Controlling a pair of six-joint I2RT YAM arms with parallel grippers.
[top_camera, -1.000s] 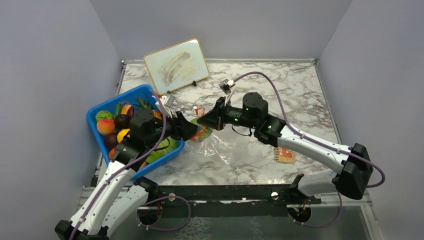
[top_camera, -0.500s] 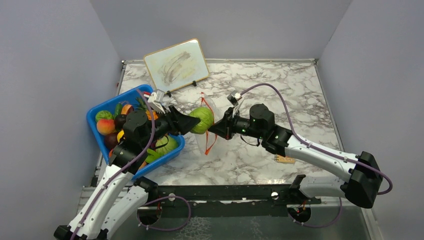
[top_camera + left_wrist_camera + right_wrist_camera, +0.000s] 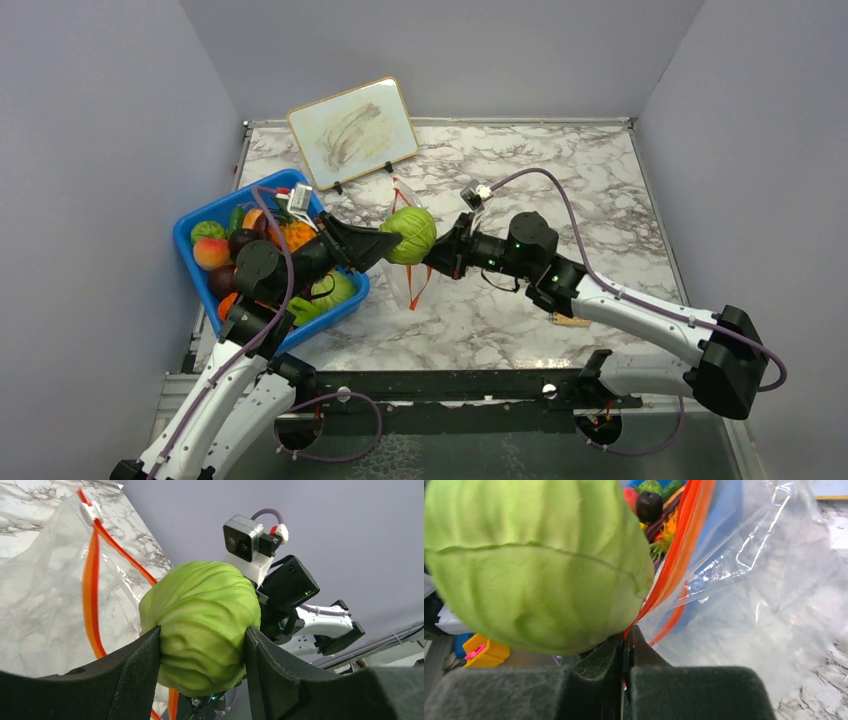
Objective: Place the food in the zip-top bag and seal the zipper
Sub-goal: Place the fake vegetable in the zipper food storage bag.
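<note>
held off the marble-patterned table [image 3: 600,190] in the left gripper [image 3: 400,241]: a round, pale green, ribbed plastic toy cabbage [image 3: 415,228], just right of the blue plastic tub [image 3: 197,218]. in the left wrist view, black padded fingers [image 3: 137,672] spread fairly wide and pressed against both flanks of the toy cabbage [image 3: 200,625], its top bulging past the fingertips.

directly opposite, the right gripper [image 3: 441,258], jaws fully closed, pinching the rim of the clear, crinkly plastic zip-top bag [image 3: 405,288] at its thin orange-red zipper strip [image 3: 424,283]. in the right wrist view, the zipper strip [image 3: 676,555] caught between the closed fingers [image 3: 599,670] and running up and away, the toy cabbage [image 3: 534,565] touching it on the left, clear film of the zip-top bag [image 3: 769,600] billowing to the right.

bag raised at the pinched rim, lower part drooping to the table. mouth parted: two lines of zipper strip [image 3: 90,585] apart in the left wrist view, with a small white-and-red slider [image 3: 90,513] at the far end. cabbage at the mouth, against the rim; cannot tell whether any of it is past the rim.

in the tub, more toy fruits and vegetables [image 3: 225,250]: green, orange, dark purple, red-yellow. at the back of the table, a wood-framed, smudged whiteboard [image 3: 352,130]. under the right forearm, a small flat orange item [image 3: 572,319], half hidden.
</note>
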